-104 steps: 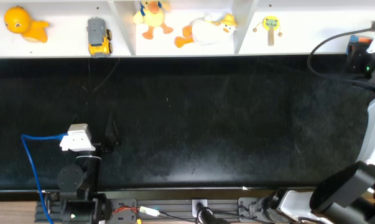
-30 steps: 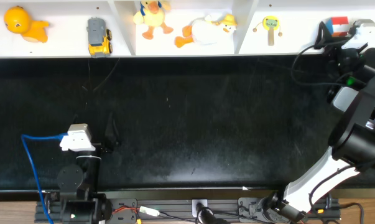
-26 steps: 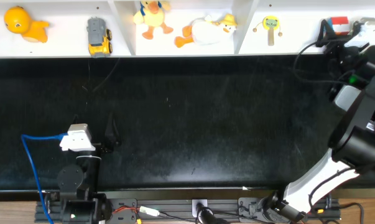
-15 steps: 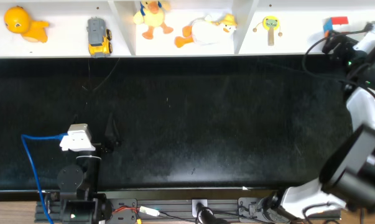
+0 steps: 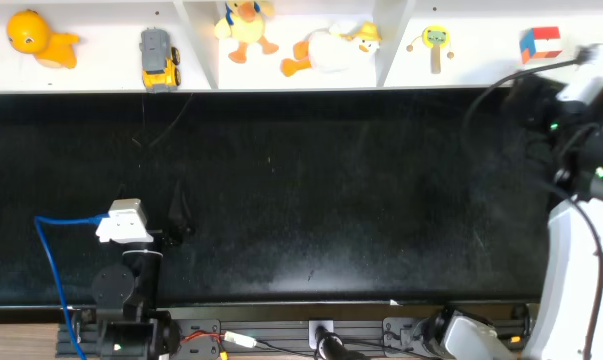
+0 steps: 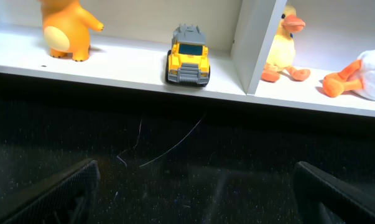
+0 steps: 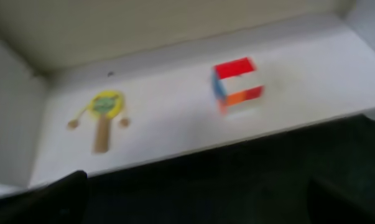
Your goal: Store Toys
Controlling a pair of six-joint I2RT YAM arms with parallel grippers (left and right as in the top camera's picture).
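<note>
Both spread-fingered, L gripper [image 6: 196, 167], R gripper [image 7: 196, 179], boxy cube [image 7: 238, 86] on smooth white shelf [image 7: 168, 127]

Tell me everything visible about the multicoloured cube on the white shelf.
The small multicoloured cube, plastic by its look, shows a red top, one face white over orange and a blue side; finer detail is blurred. It sits flat on the white shelf in the rightmost compartment, one corner turned outward, apart from the yellow-green rattle drum with a wooden handle. Only the shelf touches it.
</note>
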